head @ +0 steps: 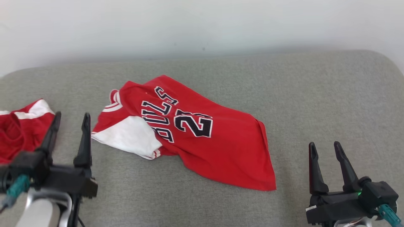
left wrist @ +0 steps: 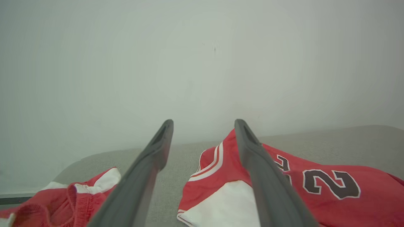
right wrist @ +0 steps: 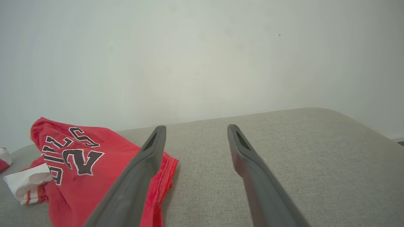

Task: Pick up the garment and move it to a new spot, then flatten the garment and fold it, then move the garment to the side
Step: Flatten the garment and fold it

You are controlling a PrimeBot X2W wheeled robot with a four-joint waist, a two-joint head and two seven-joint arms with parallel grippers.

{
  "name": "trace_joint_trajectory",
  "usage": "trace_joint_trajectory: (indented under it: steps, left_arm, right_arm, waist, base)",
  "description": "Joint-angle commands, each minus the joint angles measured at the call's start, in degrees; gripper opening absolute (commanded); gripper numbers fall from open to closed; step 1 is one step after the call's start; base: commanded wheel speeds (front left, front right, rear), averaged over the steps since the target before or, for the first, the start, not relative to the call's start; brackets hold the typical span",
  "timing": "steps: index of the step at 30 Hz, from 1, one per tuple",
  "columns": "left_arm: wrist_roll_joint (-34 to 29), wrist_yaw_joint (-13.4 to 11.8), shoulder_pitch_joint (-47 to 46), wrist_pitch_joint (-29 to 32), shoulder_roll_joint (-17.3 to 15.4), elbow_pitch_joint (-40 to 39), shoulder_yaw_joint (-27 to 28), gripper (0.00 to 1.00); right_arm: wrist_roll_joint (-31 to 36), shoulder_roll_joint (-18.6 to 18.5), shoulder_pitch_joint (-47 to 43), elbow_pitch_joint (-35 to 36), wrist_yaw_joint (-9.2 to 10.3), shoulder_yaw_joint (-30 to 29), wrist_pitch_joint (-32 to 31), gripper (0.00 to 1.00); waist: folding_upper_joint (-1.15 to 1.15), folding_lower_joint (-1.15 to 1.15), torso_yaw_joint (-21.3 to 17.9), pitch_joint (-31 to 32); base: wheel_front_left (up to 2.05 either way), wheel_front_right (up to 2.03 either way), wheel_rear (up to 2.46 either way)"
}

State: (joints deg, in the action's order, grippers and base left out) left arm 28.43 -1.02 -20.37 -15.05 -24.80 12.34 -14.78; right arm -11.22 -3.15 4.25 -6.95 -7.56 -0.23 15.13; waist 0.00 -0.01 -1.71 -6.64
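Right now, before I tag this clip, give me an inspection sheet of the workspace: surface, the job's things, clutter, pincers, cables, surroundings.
Surface: grey fabric cushion with rounded corners.
Job's things: red jersey with a white sleeve and the number 23, lying rumpled near the middle, not flat, not folded, not gripped.
Clutter: second red-and-white garment, bunched at the robot's left edge, apart from the jersey.
Pincers: left pincer open, aimed at the gap between the two garments; right pincer open, to the right of the jersey's hem; both hold nothing.
Cables: teal connector at the left wrist, another at the right wrist.
Surroundings: plain pale wall behind the cushion; nothing else seen.
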Motion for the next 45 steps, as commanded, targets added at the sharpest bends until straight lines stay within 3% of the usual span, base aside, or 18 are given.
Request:
trace_joint_trajectory:
  steps: [1,11,22,33,44,45]
  left_arm:
    - [-1.04,0.16,2.61,-0.17,1.32,-1.23,1.59,1.00]
    - [-7.50,1.72,15.77,-0.17,9.14,-6.36,9.13,1.00]
    - [-12.26,5.07,20.94,-0.18,14.63,-6.43,13.66,1.00]
    - [-15.07,7.27,20.87,-0.18,17.37,-5.51,16.38,1.00]
    - [-16.53,8.26,20.61,-0.19,19.54,-4.77,15.45,1.00]
    - [-16.53,8.30,20.65,-0.18,19.65,-4.86,15.50,1.00]
  right_arm:
    - [0.08,-0.51,-1.41,-0.20,0.15,-0.02,0.03,1.00]
    - [-0.73,-1.06,-3.71,-0.98,0.15,0.49,0.02,1.00]
    - [-1.48,-2.09,-5.63,-2.93,0.14,1.31,0.03,1.00]
    - [-2.46,-4.72,-3.87,-9.36,0.14,5.39,-1.94,1.00]
    - [-5.39,-6.84,2.47,-22.46,0.15,11.90,-4.68,1.00]
    - [-5.86,-6.88,3.12,-23.86,0.15,12.50,-4.80,0.83]
  waist:
    - [0.00,0.01,1.90,1.95]
    - [0.00,0.01,4.94,4.59]
    - [0.00,0.01,6.94,5.03]
    - [0.00,0.01,7.13,5.33]
    - [0.00,0.01,9.53,4.11]
    - [0.00,0.01,9.65,4.07]
  base:
    - [0.00,0.00,0.00]
    - [0.00,0.00,0.00]
    - [0.00,0.00,0.00]
    - [0.00,0.00,0.00]
    - [0.00,0.00,0.00]
    - [0.00,0.00,0.00]
